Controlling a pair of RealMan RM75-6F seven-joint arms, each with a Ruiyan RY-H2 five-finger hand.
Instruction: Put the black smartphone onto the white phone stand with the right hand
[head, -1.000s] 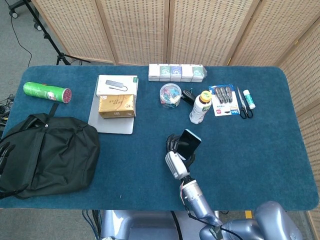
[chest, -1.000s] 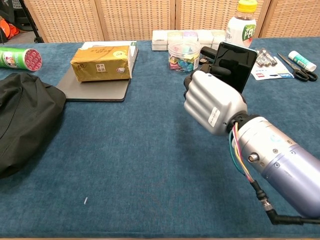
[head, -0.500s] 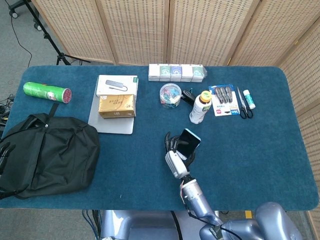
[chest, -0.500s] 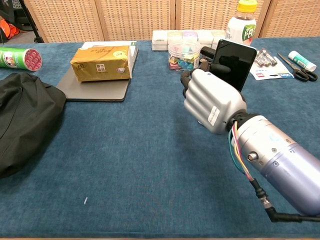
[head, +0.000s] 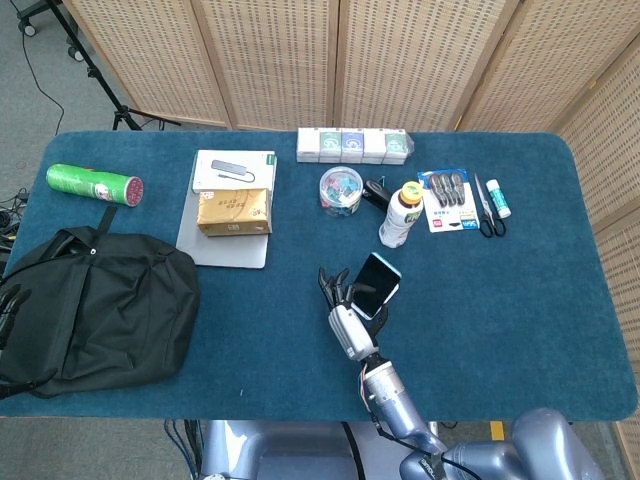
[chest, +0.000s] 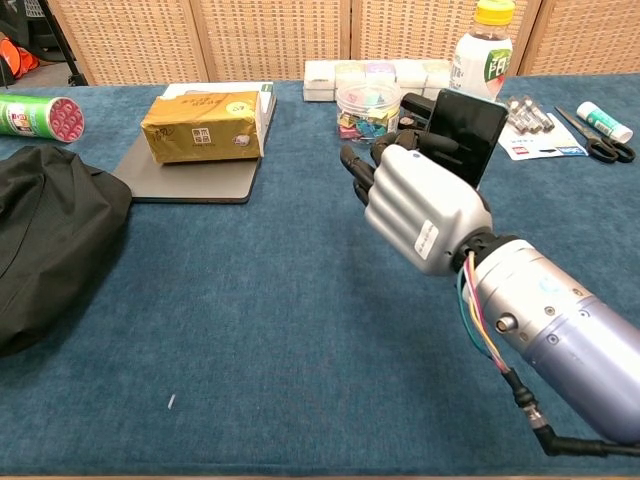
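Observation:
The black smartphone (head: 375, 285) (chest: 466, 134) stands tilted on its lower edge near the table's middle, screen side up. My right hand (head: 343, 308) (chest: 415, 205) is just left of it and in front of it. Its fingers (head: 328, 281) are spread out to the left, away from the phone. In the chest view one dark finger (chest: 432, 146) still lies against the phone's lower left edge. The white phone stand is not visible in either view; the hand and the phone cover that spot. My left hand (head: 8, 305) shows at the far left edge beside the bag, holding nothing.
Behind the phone stand a drink bottle (head: 401, 214), a jar of clips (head: 341, 189) and a small black object (head: 376, 193). Scissors (head: 485, 207), a blister pack (head: 446, 196) and a row of boxes (head: 354, 145) lie further back. A black bag (head: 95, 305), tissue pack (head: 234, 211) and green can (head: 93, 184) occupy the left.
The right hand's fingers have uncurled from around the phone and spread to the left. The phone has stayed almost where it was, shifting only slightly left. The left hand has not moved.

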